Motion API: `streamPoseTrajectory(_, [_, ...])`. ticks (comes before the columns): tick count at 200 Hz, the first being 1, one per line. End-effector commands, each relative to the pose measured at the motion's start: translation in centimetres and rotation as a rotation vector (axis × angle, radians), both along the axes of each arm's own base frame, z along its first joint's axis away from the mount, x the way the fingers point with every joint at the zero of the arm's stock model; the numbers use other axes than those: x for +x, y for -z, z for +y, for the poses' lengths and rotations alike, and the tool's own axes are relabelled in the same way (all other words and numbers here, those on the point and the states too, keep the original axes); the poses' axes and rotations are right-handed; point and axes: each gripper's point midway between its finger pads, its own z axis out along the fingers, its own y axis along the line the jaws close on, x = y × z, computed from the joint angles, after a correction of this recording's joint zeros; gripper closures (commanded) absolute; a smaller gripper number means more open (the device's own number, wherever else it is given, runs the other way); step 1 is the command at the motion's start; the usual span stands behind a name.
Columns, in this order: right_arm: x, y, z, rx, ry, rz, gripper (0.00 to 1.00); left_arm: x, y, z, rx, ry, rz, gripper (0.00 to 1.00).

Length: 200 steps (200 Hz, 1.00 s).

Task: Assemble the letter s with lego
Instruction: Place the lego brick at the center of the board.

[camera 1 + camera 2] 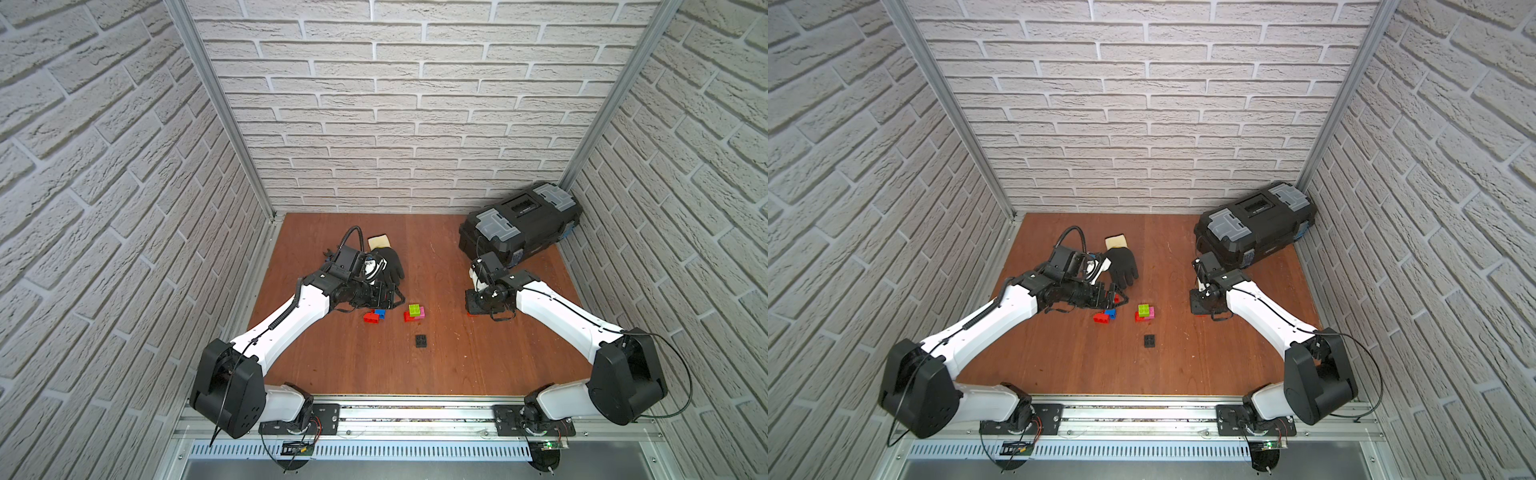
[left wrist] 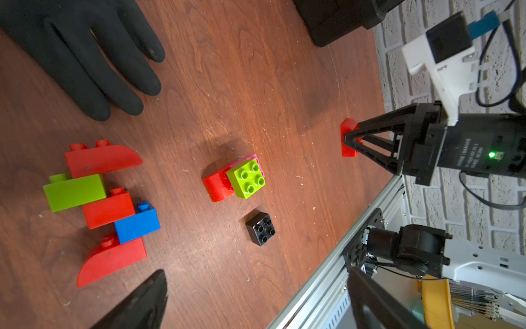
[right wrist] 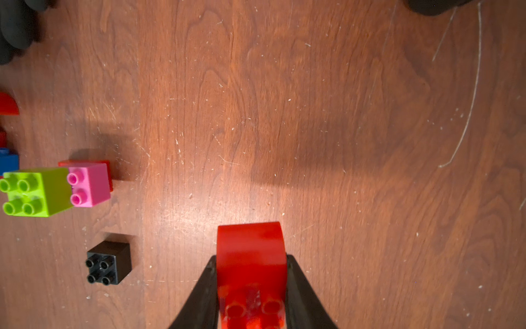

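right gripper: your jaws are clamped on a red curved brick, pinched across its two flat sides.
held brick axis: the long axis runs across the fingers, with the rounded end poking out to one side.
held brick height: low over the wooden table. It doesn't touch.
left gripper: jaws spread wide and holding nothing, hanging right over the brick chain.
chain make-up: red curved, lime green, red, blue, red curved, touching in a staggered row. It is mostly hidden under the left gripper in both top views.
chain axis: roughly 12-to-6 on the table, going by the left wrist view.
bearing: from your right jaws the chain lies at 9 o'clock, well apart.
in between: a small stack of red, pink and lime green bricks also sits at 9 o'clock, between the jaws and the chain. A black brick sits alone at about 8 o'clock.
nearer arm: the left is right at the chain, but the right has the piece.
likely next: set the brick down close to where it is now, short of the stack and the row.
off-task: a black glove at 12 o'clock of the chain, and a toolbox at 1 o'clock of the right gripper.
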Motion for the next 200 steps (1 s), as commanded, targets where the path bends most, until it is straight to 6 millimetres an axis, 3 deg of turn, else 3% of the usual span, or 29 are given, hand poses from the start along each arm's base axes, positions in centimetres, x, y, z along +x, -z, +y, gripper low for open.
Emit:
streamPoseTrajectory(1, [-0.5,-0.5,-0.1,0.006,0.068,-0.008,0.77,-0.3,-0.1,0.4,-0.01,0.005,-0.014,0.02])
streamPoseTrajectory(41, [-1.3,-0.1,1.5,0.036,0.229,0.02,0.77,-0.2,0.0,0.9,-0.007,0.003,-0.005,0.02])
streamPoseTrajectory(100, [-4.9,3.2,4.2,-0.001,0.554,0.111,0.74,-0.4,0.5,1.6,-0.007,-0.008,0.003,0.02])
streamPoseTrajectory(155, [-6.1,6.6,5.2,-0.038,0.634,0.155,0.74,-0.7,0.7,2.0,-0.008,-0.011,0.009,0.02])
streamPoseTrajectory(200, [-6.7,7.7,5.3,-0.061,0.674,0.173,0.7,-0.9,1.0,2.0,-0.011,-0.009,0.016,0.02])
